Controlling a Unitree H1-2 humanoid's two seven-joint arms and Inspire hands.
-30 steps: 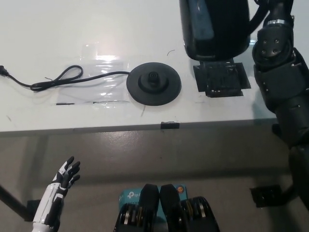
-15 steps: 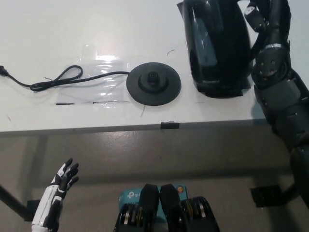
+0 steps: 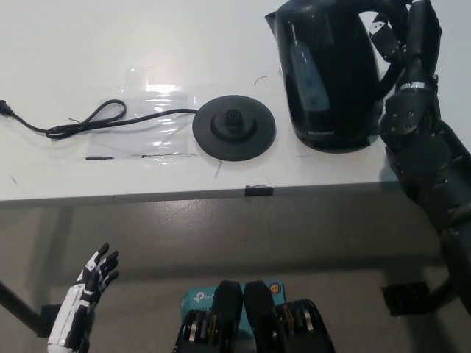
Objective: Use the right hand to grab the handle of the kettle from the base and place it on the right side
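Black kettle [image 3: 327, 73] stands upright at your frame's upper right, right of its base [image 3: 234, 126]; your right hand [image 3: 401, 33] grips the handle on its right side; left hand [image 3: 96, 272] spread, lower left.

Kettle [image 3: 329, 81]: glossy black, with a grey-blue translucent window strip on its side. Base [image 3: 234, 127]: matte black throughout. Cord [image 3: 88, 120]: black. Table [image 3: 132, 44]: white, carrying a clear glossy tape patch [image 3: 151, 118] and a small black tape mark [image 3: 258, 190] at its edge. Right hand [image 3: 401, 33]: black with small silver fittings. Left hand [image 3: 94, 276]: white with black fingers. Floor [image 3: 243, 235]: dull grey-brown.
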